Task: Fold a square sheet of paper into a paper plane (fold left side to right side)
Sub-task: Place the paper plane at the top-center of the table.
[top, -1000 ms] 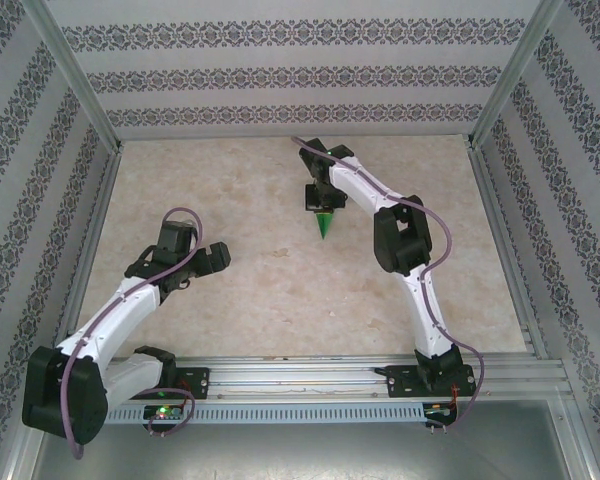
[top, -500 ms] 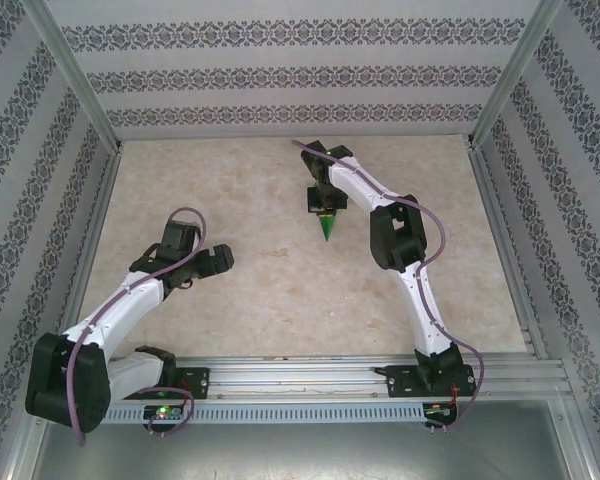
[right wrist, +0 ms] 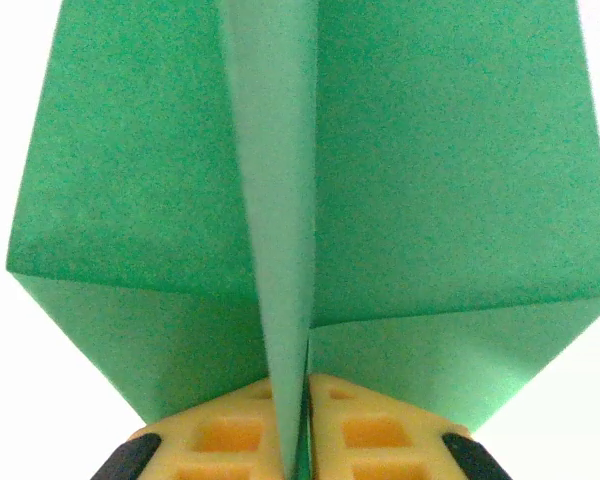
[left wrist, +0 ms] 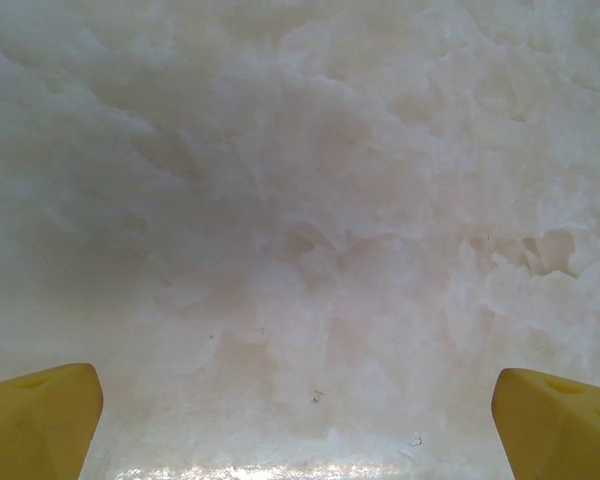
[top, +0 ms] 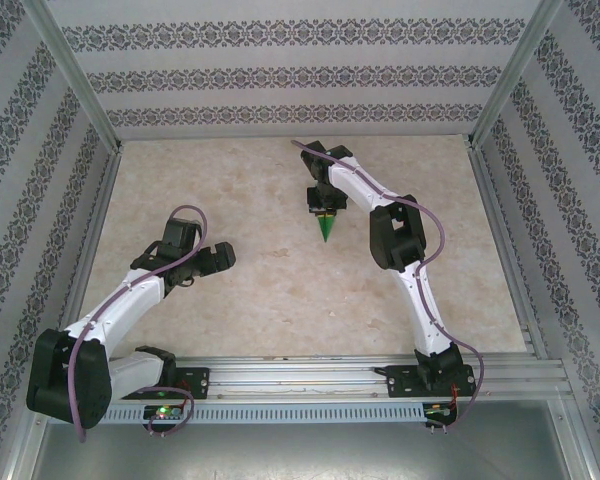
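The paper plane (top: 325,229), nose pointing to 6 o'clock, is clamped at its centre fold by the right gripper (right wrist: 308,388) just toward 1 o'clock of the table's (top: 280,310) middle. The left gripper (left wrist: 295,380) is spread wide at 9 o'clock.

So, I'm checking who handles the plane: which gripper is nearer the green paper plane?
Right. The right gripper is shut on the paper plane's middle fold, holding it. The left gripper hangs open over the table, well off to the plane's left, nearer the bases.
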Controlling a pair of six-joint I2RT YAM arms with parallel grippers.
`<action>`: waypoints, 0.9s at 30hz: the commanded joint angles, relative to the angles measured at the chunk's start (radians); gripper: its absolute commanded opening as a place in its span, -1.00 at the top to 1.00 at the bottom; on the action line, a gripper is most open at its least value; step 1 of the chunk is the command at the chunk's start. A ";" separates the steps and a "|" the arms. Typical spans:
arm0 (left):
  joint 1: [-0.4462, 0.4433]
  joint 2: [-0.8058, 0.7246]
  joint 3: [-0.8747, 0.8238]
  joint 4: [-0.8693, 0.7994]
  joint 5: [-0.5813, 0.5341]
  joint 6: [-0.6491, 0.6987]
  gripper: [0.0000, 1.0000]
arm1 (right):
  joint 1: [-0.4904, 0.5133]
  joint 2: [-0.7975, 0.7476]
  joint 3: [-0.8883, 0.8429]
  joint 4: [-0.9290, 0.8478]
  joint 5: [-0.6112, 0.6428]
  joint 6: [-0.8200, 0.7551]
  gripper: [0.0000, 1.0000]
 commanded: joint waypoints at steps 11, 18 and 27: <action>0.017 -0.001 0.038 0.003 -0.005 0.000 -1.00 | -0.019 -0.004 -0.053 0.021 -0.048 0.003 0.27; 0.018 -0.004 0.040 -0.003 -0.008 0.001 -1.00 | -0.022 -0.027 -0.085 0.040 -0.054 0.006 0.12; 0.020 -0.004 0.046 -0.006 -0.010 0.003 -1.00 | -0.022 -0.057 -0.093 0.041 -0.042 -0.011 0.06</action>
